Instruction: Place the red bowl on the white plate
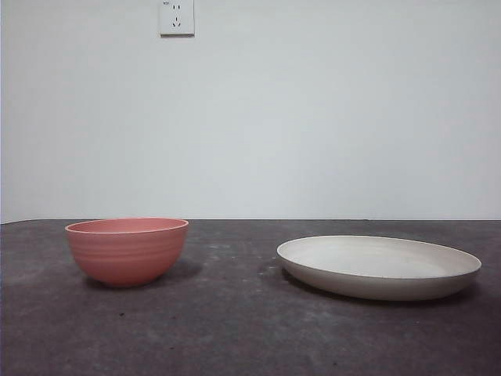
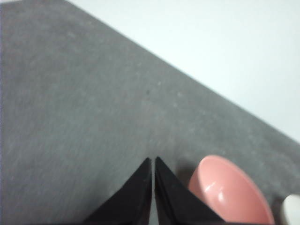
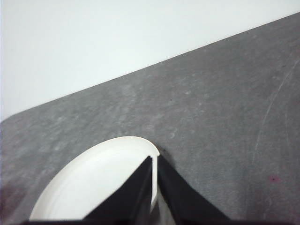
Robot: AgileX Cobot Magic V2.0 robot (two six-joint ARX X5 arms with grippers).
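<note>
1. Bowl (image 1: 127,251) sits upright on the table (image 1: 235,329), left side of the front view. Nothing in it that I can see; rim level.
2. Plate (image 1: 379,266) lies flat on the right, well apart from the bowl, with bare table between them. Plate carries nothing.
3. My left gripper (image 2: 153,161): jaws pressed together, only a thin slit between the tips, holding nothing. It hangs above the table with the bowl (image 2: 230,193) still well ahead of it, not touching as far as the wrist view shows.
4. My right gripper (image 3: 155,159): jaws also pressed together, empty. It hangs over the near edge of the plate (image 3: 93,183); I cannot tell the height above it.
5. Neither arm shows in the front view, so both appear to be held high or back.
6. Step in hand, my judgement: the approach. No grasp has been made and the bowl is not yet on the plate.
7. Next move calls for: left jaws spread, then forward and down over the bowl's rim, one jaw inside and one outside the wall, then close.
8. Note: the wall is thin with faint ridges, so a rim pinch should hold if seated deep enough. Right gripper should keep clear of the plate centre for the set-down.
</note>
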